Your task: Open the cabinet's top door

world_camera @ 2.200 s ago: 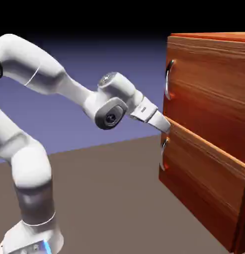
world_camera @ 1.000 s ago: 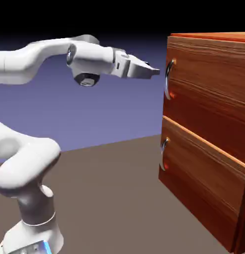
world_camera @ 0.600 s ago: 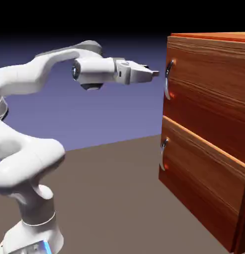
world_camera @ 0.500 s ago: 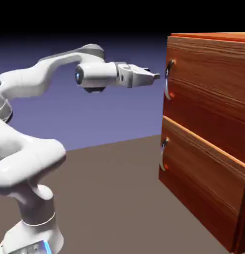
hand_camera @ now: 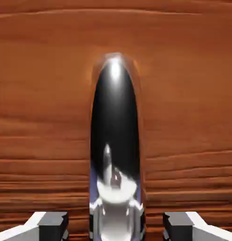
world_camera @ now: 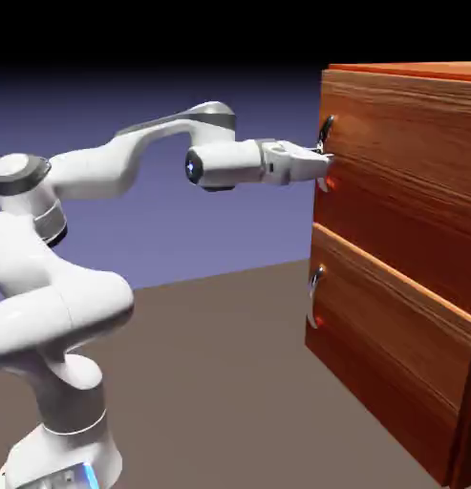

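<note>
The reddish-brown wood-grain cabinet (world_camera: 401, 248) stands at the exterior view's right. Its top door (world_camera: 411, 153) is flush with the front, with a curved silver handle (world_camera: 325, 153) near its left edge. My gripper (world_camera: 320, 160) reaches level from the left and sits right at that handle. In the hand view the top door (hand_camera: 42, 94) fills the frame and the shiny handle (hand_camera: 115, 132) runs upright through the middle. The gripper (hand_camera: 115, 227) straddles it, with grey fingertips (hand_camera: 52, 225) at each side and a gap of wood showing between each tip and the handle.
Below the top door is the lighter orange-brown lower panel (world_camera: 392, 353) with its own silver handle (world_camera: 315, 296), sticking out slightly. The brown tabletop (world_camera: 210, 382) spreads between the robot base and the cabinet.
The arm has stretched to the right and dropped slightly, carrying the gripper from clear of the cabinet up to the top door's handle.
</note>
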Controlling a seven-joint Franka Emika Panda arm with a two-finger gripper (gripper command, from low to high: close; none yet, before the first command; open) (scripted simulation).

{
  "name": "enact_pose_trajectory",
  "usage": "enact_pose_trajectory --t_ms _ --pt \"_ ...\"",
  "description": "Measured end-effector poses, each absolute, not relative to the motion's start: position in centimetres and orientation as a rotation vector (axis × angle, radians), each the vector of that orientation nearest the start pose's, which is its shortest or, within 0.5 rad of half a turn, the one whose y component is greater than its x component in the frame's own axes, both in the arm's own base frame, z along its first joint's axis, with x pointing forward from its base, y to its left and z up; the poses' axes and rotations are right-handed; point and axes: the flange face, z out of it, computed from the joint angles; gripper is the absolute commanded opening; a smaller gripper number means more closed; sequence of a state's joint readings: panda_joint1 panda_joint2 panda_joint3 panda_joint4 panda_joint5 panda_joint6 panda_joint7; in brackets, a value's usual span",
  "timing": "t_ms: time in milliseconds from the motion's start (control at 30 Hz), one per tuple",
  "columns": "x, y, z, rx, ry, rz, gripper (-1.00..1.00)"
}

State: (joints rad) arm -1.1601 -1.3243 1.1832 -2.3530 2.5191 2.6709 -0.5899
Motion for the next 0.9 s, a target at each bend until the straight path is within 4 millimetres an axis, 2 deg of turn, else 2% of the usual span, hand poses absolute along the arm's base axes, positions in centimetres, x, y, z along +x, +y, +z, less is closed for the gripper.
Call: enact_pose_trajectory --t_ms 233,500,667,900 --pt "37.0 9.7 52.7 -1.767 0.553 -1.640 -1.00" --pt "29.9 4.8 52.7 -1.762 0.371 -1.508 -1.00" --pt "26.9 1.9 52.7 -1.755 0.285 -1.442 -1.00" --pt "23.6 -1.7 52.7 -1.743 0.187 -1.365 -1.00"
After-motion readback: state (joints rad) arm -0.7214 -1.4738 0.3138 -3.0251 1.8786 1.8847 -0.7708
